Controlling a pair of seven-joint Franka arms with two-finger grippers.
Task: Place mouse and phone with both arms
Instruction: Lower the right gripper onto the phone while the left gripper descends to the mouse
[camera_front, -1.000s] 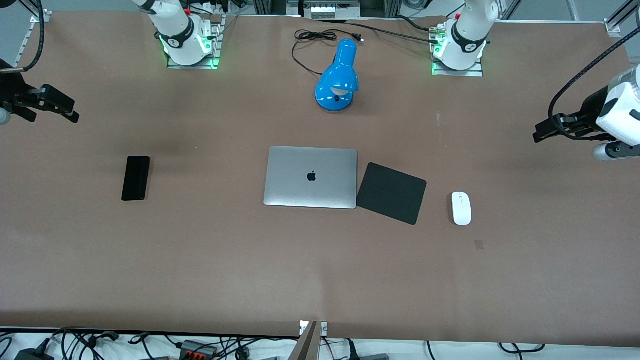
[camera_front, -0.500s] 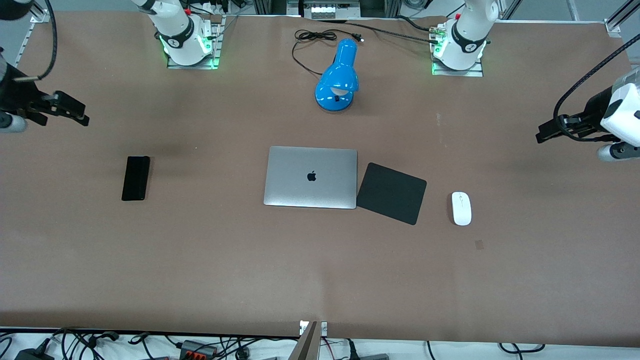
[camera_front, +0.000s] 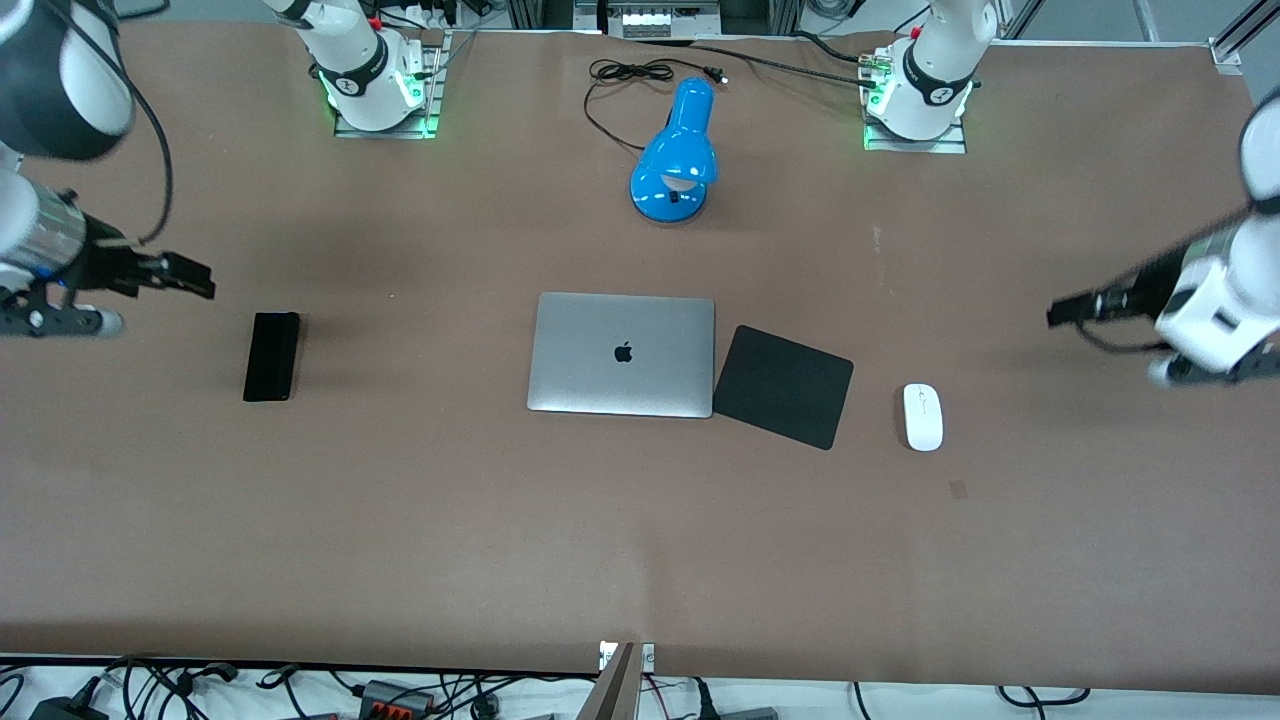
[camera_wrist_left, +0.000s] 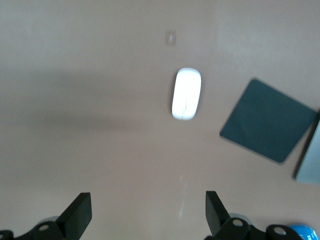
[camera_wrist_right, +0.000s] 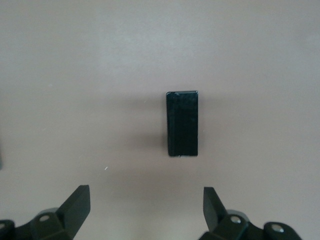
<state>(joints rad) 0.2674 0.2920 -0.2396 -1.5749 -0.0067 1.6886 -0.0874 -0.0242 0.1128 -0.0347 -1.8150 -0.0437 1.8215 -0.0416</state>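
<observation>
Approach step: both tools spread wide and empty, left tool (camera_front: 1062, 312) above the mouse (camera_front: 922, 417), right tool (camera_front: 190, 282) above the phone (camera_front: 271, 356); next, lowering to grasp.

The brown counter (camera_front: 640, 540) is carrying a closed silver laptop (camera_front: 621, 354) at its middle. A black mouse pad (camera_front: 783, 386) is touching the laptop's edge toward the left arm's end, with the white mouse (camera_front: 922, 417) lying near the pad, apart from it. The black phone (camera_front: 271, 356) is lying well apart from the laptop toward the right arm's end. A blue lamp (camera_front: 677, 153) is lying farther from the front camera than the laptop.
</observation>
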